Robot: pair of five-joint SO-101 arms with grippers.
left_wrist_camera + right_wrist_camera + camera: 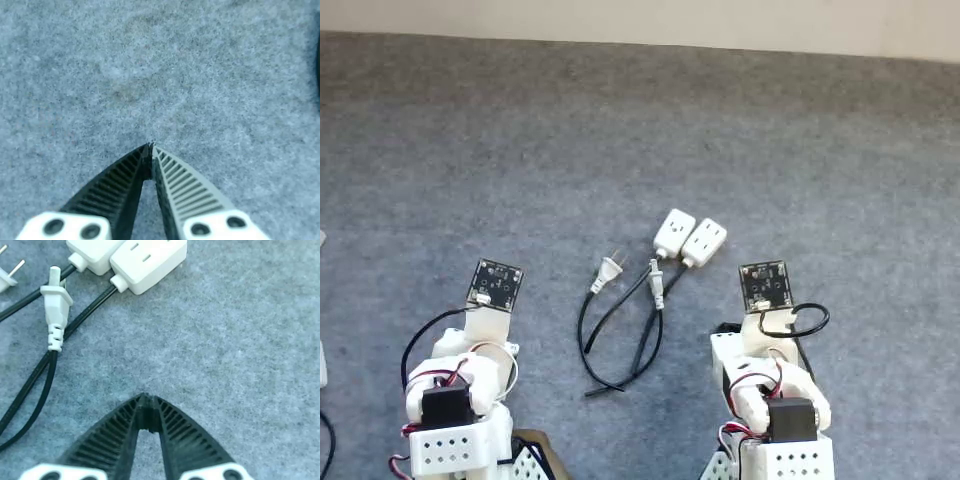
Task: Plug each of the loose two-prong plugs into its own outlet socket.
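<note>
High camera looks down, wrist cameras close over table (pixel 840 150)

White arms (pixel 460 440), ribbed black right pincer (pixel 148 399)

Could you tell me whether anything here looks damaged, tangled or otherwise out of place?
Nothing looks damaged. The black cords cross over one another beside the two loose plugs, a slight tangle; otherwise nothing stands out.

Bright, even light covers the grey mat (pixel 620 130). The black cords (pixel 582 335) cast thin, soft shadows beside them; the white outlet sockets (pixel 145 260) glare pale.
</note>
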